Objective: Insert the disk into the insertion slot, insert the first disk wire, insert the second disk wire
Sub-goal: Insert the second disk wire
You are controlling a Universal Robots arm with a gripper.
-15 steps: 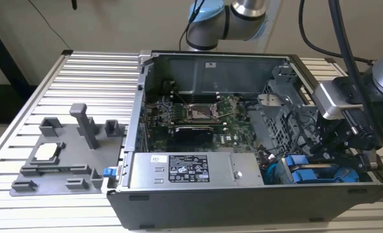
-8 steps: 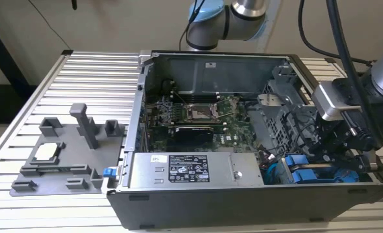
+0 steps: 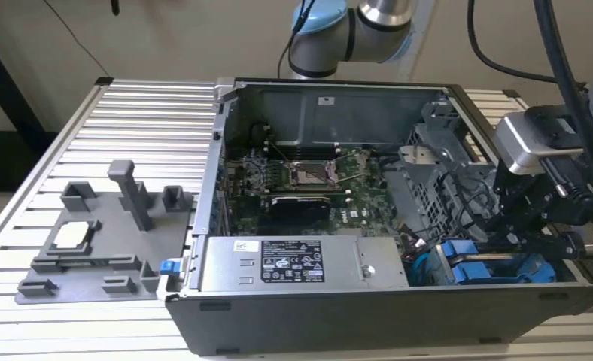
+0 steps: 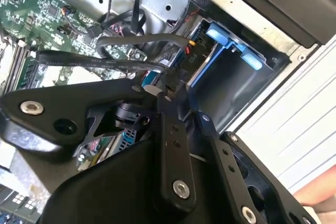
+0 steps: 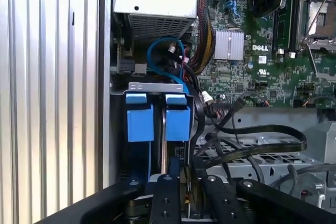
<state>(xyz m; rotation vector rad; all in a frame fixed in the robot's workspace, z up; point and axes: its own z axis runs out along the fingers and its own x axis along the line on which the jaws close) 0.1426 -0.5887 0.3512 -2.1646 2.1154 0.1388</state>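
The black claw (image 5: 185, 195) hung over the grey sheet-metal insertion slot with blue plastic rails (image 5: 157, 116), fingers narrowed around a black wire connector (image 4: 170, 77), seemingly to plug it in.

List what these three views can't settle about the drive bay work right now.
- Pincer tips: in the second wrist view they sit at a black connector among cables; the grip itself can't be judged.
- Disk: in the first wrist view just a thin edge between blue carrier tabs; seating depth is hidden.
- Insertion slot: in the exterior view the arm's black wrist hardware covers its far side.
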